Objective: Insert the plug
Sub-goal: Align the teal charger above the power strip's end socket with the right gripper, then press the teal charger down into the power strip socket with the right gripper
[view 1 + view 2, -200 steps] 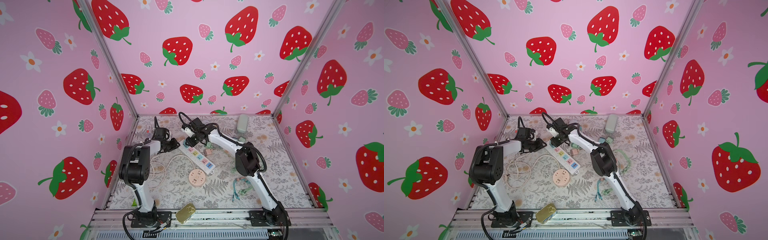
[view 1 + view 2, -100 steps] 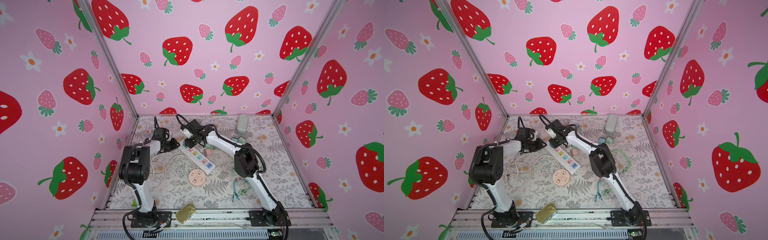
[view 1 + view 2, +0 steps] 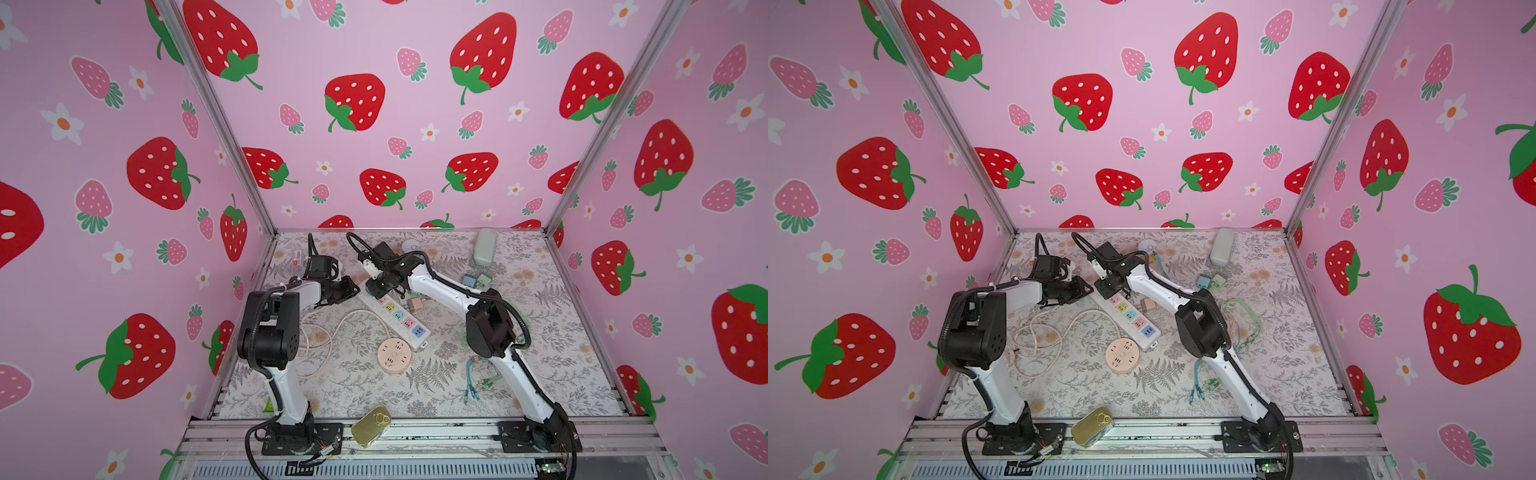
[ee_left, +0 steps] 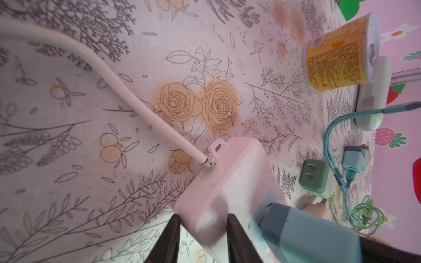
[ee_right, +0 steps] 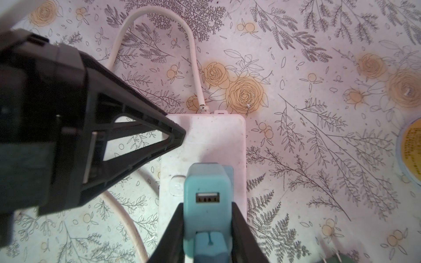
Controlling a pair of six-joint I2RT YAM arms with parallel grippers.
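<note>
Two grippers meet over one strip. R gripper (image 5: 206, 230) is clamped on the blue USB plug (image 5: 205, 180), which sits between its fingers w/ the port facing the wrist cam. The plug is directly over the white power strip (image 5: 205, 136) under the fingertips. Prongs are hidden by the plug body, so can't tell if they've entered the socket.

Just ahead of R's fingertips, L gripper (image 4: 202, 218) pinches the strip's cord end, one finger each side, apparently bracing it. Insertion looks to be the step in hand, not confirmed done. Next move prob. calls for a straight push down along the prongs, no tilt, w/ L pinning the strip.

Beyond both sets of fingertips the cord (image 5: 193, 68) loops off across the floral mat (image 5: 319, 113). Farther past L's hand, a green adapter (image 4: 314, 177) and an orange can (image 4: 337, 52) sit unused.
</note>
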